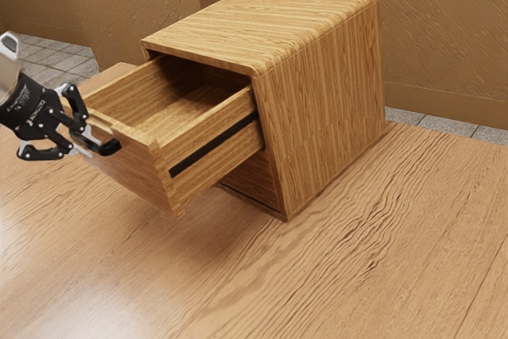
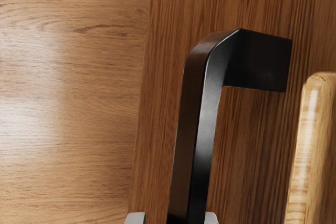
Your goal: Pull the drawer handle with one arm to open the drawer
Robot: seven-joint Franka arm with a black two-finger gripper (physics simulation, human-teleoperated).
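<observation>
Wood-grained tabletop (image 1: 357,260) is seen beneath a cabinet (image 1: 317,101), whose drawer (image 1: 159,109) is drawn well out toward the gripper (image 1: 82,139). The black handle (image 2: 199,129) lies crosswise between the open jaws, with the drawer front just beyond them.

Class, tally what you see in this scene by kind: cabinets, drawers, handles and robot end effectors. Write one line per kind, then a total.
Cabinet: 1
Drawer: 1
Handle: 1
End effector: 1
Total: 4
</observation>
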